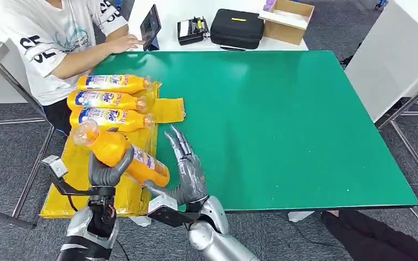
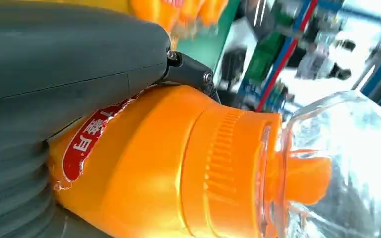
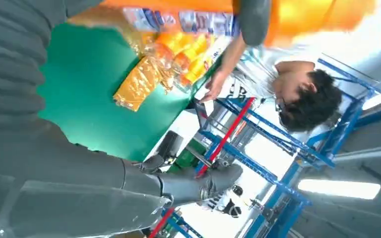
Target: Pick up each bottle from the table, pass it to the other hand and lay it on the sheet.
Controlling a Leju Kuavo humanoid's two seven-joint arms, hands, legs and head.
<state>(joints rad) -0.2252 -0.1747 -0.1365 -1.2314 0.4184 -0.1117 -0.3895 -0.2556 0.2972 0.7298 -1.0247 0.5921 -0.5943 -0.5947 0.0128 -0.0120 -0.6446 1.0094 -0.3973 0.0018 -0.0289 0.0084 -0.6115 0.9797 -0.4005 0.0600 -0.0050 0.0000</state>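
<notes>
1. Holding the orange bottle [image 1: 122, 154] around its body, the left hand [image 1: 108, 169] carries it tilted above the yellow sheet [image 1: 81, 163], clear cap toward the three bottles [image 1: 111, 101] already lying side by side there.
2. Right hand [image 1: 188, 171]: fingers spread, holding nothing, just beside the bottle's base end over the green surface [image 1: 283, 125].
3. Risk: the grip sits near the cap half, so the heavier base end may dip and slide out during lowering.
4. Risk: set down too far forward, the bottle could strike the nearest laid bottle and roll the row.
5. Risk: the crinkled sheet edge hangs off the surface; a bottle laid near it could roll off.
6. Hidden: left fingers behind the bottle; contact on its underside cannot be judged.
7. Unclear: whether the right thumb touches the bottle's base. The left wrist view is blurred beyond the cap [image 2: 337, 163].
8. A seated person [image 1: 60, 38] is near the row.
</notes>
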